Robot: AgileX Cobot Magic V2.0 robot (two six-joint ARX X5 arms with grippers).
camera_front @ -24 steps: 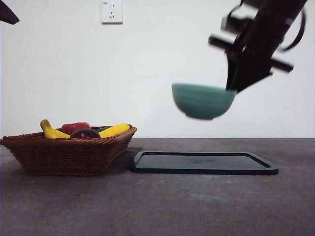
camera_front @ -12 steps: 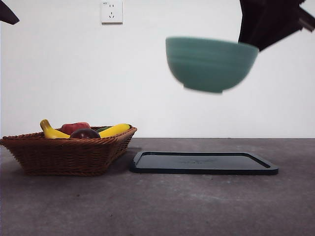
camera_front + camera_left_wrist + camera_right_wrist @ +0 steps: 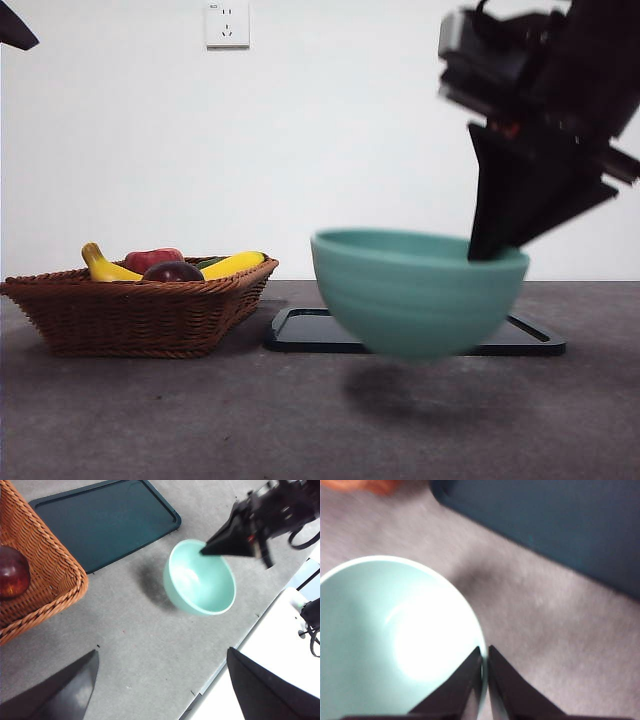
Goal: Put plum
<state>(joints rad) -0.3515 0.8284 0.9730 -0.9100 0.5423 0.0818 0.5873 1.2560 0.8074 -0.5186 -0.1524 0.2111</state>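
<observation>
Grey, faintly mottled table surface [image 3: 150, 420] runs back to a plain white wall carrying a white socket plate [image 3: 227, 24]. Right gripper [image 3: 485, 655] pinches the rim of the round teal bowl [image 3: 418, 292], jaws pressed on either side of the wall — bowl held just above the table, in front of the flat dark rectangular tray [image 3: 100, 522]. Small dark maroon plum [image 3: 173, 271] lies in the brown woven wicker basket [image 3: 130, 315], among yellow bananas [image 3: 233, 264]. Left gripper [image 3: 160, 680] is raised, jaws spread wide, holding nothing.
</observation>
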